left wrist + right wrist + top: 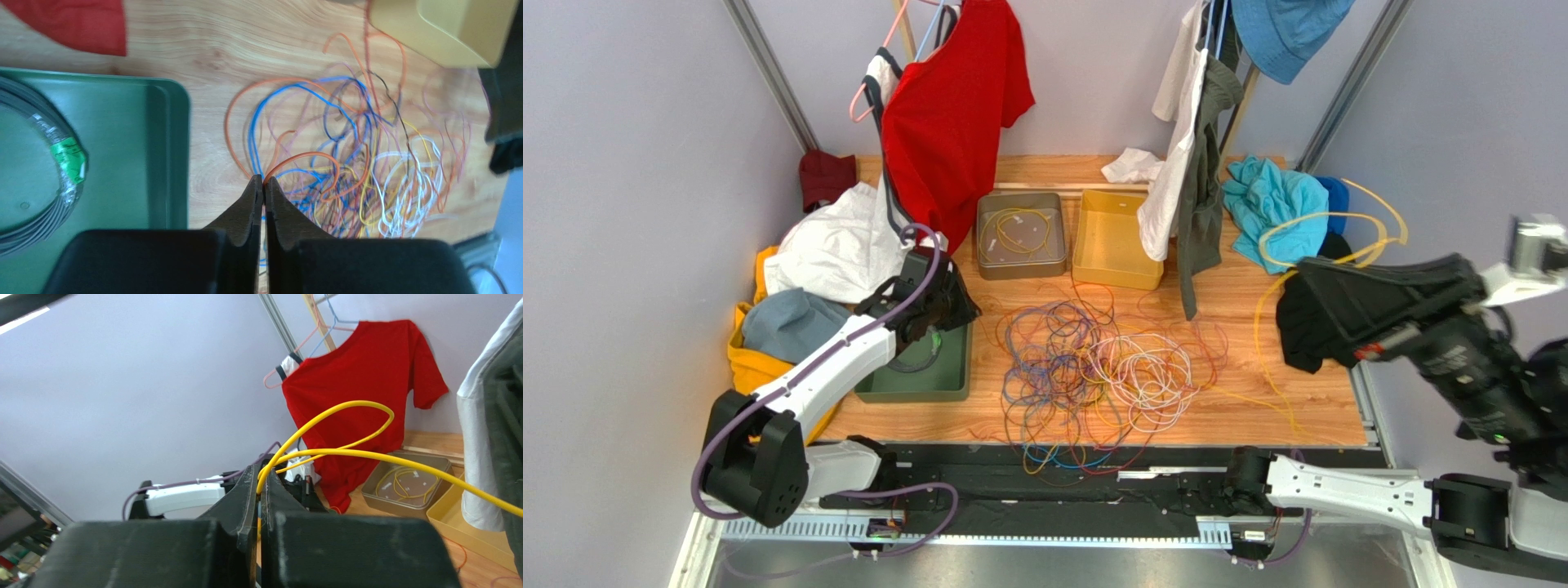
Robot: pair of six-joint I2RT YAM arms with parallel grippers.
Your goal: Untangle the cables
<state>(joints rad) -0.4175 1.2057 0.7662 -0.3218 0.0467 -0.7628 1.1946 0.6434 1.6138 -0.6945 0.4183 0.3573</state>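
Mid-table lies the tangle of thin cables (1100,368), just beside the green tray (934,370). Up high on the right, the right gripper (261,478) has its jaws clamped on a yellow cable (344,454), likely to draw it clear of the heap. Low at the tangle's edge, the left gripper (264,182) pinches an orange cable (307,156) at its tips, probably to tease out that strand.

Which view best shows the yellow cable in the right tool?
Right wrist: the yellow cable runs straight out of the shut right tool. Top external shows only its far loops; left wrist misses it.
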